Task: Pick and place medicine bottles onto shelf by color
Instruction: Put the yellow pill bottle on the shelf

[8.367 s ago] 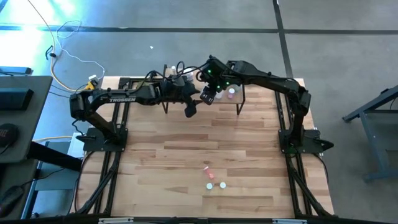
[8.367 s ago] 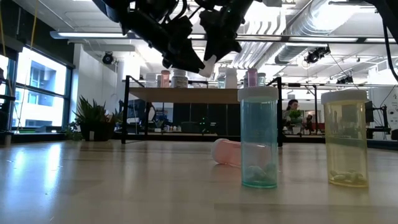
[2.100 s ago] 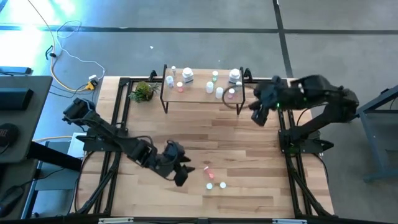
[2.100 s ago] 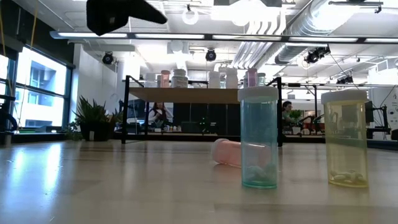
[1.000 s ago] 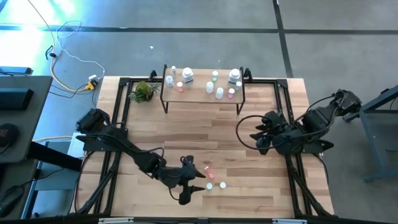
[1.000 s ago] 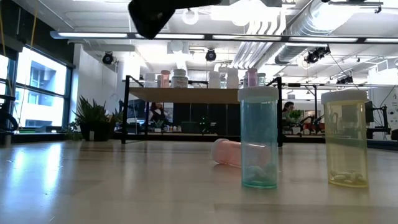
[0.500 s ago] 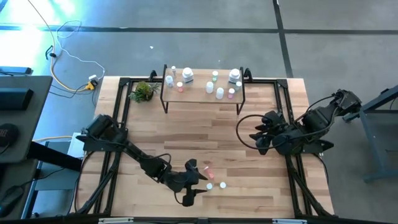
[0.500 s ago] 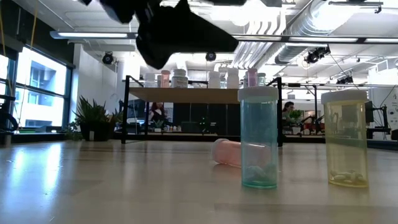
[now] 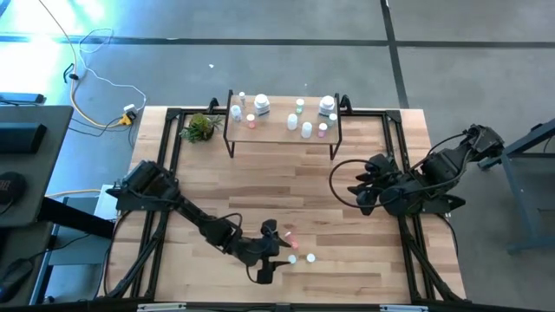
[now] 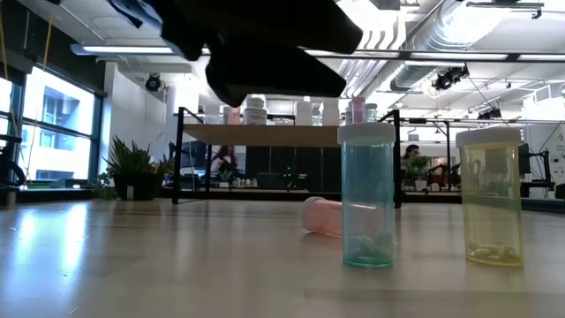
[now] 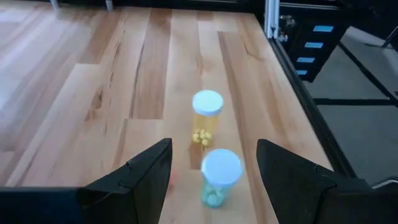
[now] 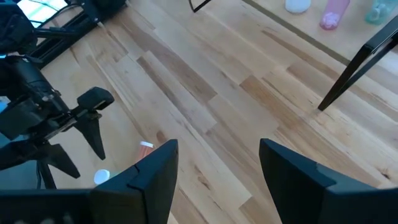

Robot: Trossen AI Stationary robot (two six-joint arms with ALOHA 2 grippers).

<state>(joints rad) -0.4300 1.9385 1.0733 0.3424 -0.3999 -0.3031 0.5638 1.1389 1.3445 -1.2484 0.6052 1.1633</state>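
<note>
Three medicine bottles are near the table's front edge. A green one with a white cap (image 11: 219, 177) and a yellow one (image 11: 206, 118) stand upright; a pink one (image 10: 322, 215) lies on its side. My left gripper (image 9: 273, 251) hovers open above the table just left of them. The green bottle (image 9: 293, 258) is a little ahead of its fingers (image 11: 146, 177), untouched. Several more bottles stand on the shelf (image 9: 282, 130) at the far edge. My right gripper (image 9: 357, 192) waits open and empty above the right side.
A small potted plant (image 9: 200, 126) sits left of the shelf. Black frame rails (image 9: 165, 165) run along the table's left and right edges. Bare wood (image 9: 286, 182) lies between the shelf and the near bottles. The right wrist view shows my left gripper (image 12: 81, 124) beside the pink bottle (image 12: 146, 145).
My left gripper has sunk toward the table and moved to the front edge, toward the standing bottles, rolling a little. It has stayed open. The bottles have not moved.
</note>
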